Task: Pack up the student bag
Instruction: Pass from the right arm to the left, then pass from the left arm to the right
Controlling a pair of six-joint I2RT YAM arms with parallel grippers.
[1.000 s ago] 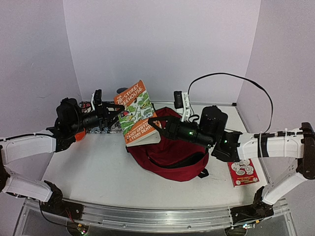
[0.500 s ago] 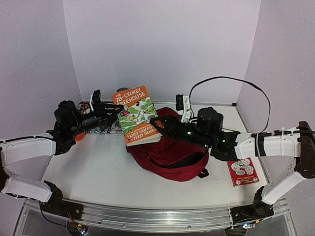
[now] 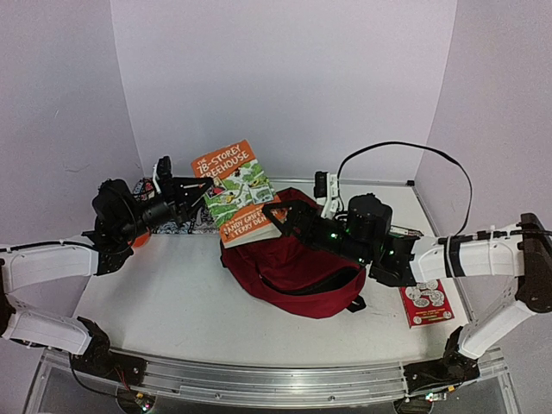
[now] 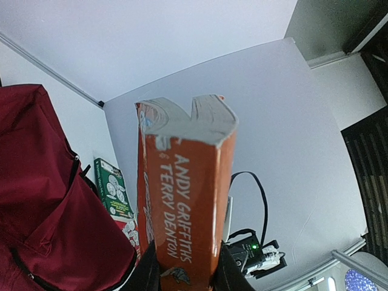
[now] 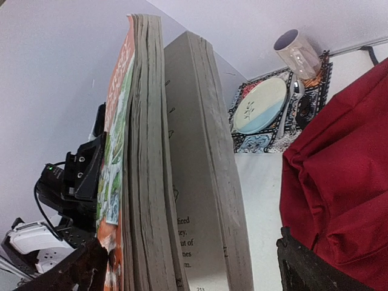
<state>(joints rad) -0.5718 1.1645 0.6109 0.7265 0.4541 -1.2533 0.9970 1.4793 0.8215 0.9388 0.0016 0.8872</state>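
Student bag: dark red soft fabric with black zips, lying slumped on the white table slightly right of centre, a black zip line curving along its near side. Book: orange-covered paperback, "78-Storey Treehouse" on the front and "Andy Griffiths, Terry Denton" on the spine, held clear of the table and tilted, above the bag's rear left edge. Left gripper: clamped on the book at the spine; the left wrist view shows a black finger pressed on either side of the orange spine at its lower end. Right gripper: jaws spread wide, straddling the book's lower corner from the right; in the right wrist view one finger sits close by the cover side, the other stands off from the loose pages with a clear gap, and the page block is splayed into two bundles. Patterned mat: on the table behind the bag to the left, carrying a pale plate with a leaf motif, a spoon beside the plate, and a mug at the far corner. Red booklet: flat on the table to the right of the bag, beneath the right arm, apart from the bag.
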